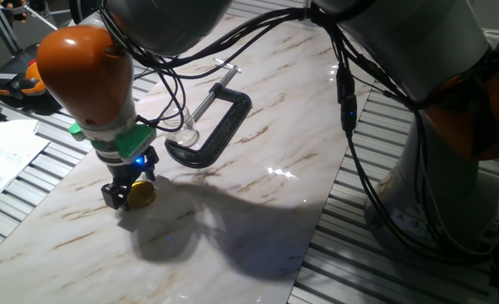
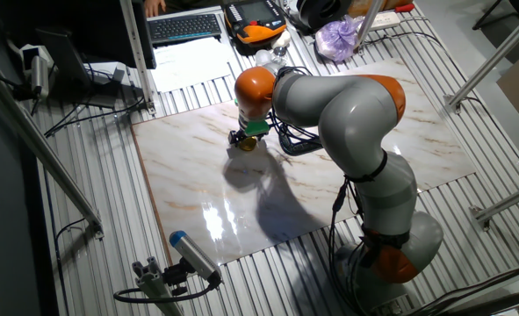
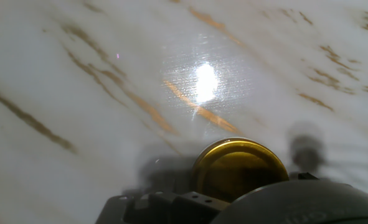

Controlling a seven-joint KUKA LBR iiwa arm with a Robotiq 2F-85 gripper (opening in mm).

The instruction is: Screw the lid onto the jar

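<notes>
The gripper [image 1: 129, 192] stands low over the marble tabletop [image 1: 257, 211], its dark fingers [image 1: 112, 196] open around the gold lid [image 1: 141, 194]. I read the lid as lying between the fingers and tilted, though I cannot tell whether its lower edge touches the marble. The jar [image 1: 184, 133] stands well apart from the gripper, just beside the black C-clamp [image 1: 215, 127] and apparently within its bow; its mouth is uncovered.

Risks, as I judge them. The grip will be on a thin, shiny rim, so the lid could slip or rotate in the fingers during the carry. If it arrives tilted, it may seat askew on the threads and cross-thread or jam. The clamp crowds the jar, so a low approach could strike its frame or screw. The clear glass is hard to locate, which makes misalignment over the mouth likely. I cannot tell whether the clamp actually holds the jar; if it does not, the jar may turn with the lid.

Views compared. The hand view shows the lid [image 3: 238, 167] face-on with marble beyond, but neither jar nor clamp. The first fixed view gives their spacing. The other fixed view shows the whole arm [image 2: 347, 114] arched over the gripper [image 2: 246, 140], yet the arm hides most of the clamp and the jar cannot be made out.
</notes>
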